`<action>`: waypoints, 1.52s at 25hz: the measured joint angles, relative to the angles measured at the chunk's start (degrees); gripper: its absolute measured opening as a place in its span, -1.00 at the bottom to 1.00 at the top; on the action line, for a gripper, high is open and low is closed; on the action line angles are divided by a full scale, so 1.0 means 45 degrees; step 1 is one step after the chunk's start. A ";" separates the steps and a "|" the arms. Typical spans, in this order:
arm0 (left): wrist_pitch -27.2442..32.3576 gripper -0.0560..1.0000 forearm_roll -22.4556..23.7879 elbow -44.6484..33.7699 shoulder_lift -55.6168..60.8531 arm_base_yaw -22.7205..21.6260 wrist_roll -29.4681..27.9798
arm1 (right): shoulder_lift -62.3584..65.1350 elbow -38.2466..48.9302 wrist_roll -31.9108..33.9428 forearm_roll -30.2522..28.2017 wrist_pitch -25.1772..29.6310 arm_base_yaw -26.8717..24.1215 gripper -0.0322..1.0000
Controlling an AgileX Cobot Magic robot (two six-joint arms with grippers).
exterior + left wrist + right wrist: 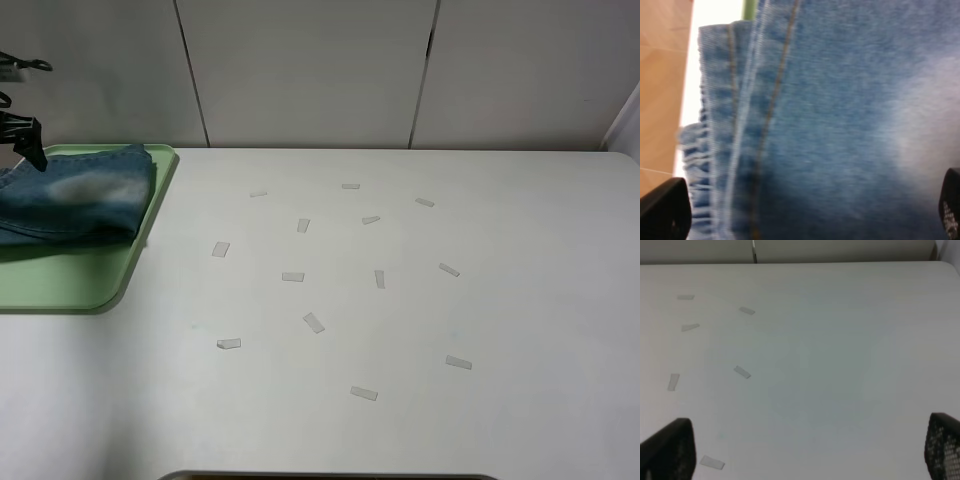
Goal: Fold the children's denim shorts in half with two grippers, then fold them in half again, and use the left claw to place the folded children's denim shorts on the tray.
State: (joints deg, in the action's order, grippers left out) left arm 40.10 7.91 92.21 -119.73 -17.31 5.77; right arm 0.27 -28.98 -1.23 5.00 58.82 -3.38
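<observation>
While folded, one shorts, one tray

The folded children's denim shorts run off the overhead picture's left edge, as does the tray beneath them, much of it covered by the cloth. Only a dark sliver of the left gripper shows there; the right arm is outside that picture. The left wrist view is blurred, denim filling it. In each wrist view only the fingertips show, cropped at the corners.
</observation>
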 joint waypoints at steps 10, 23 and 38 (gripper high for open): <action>0.2138 0.98 -0.1426 0.0000 0.0114 0.0000 -0.0264 | 0.0000 0.0000 0.0000 0.0000 0.0000 0.0000 0.41; 0.4693 0.96 -0.1279 0.0000 0.3200 0.0242 -0.0313 | 0.0000 0.0000 0.0000 0.0000 0.0000 0.0000 0.41; 0.5893 0.96 -0.0536 -0.0084 0.6482 0.2774 -0.0501 | 0.0000 0.0000 0.0000 0.0000 0.0000 0.0000 0.41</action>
State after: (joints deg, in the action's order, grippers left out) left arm 66.62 5.50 91.84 -90.56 -4.82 3.51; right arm 0.27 -28.98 -1.23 5.00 58.82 -3.38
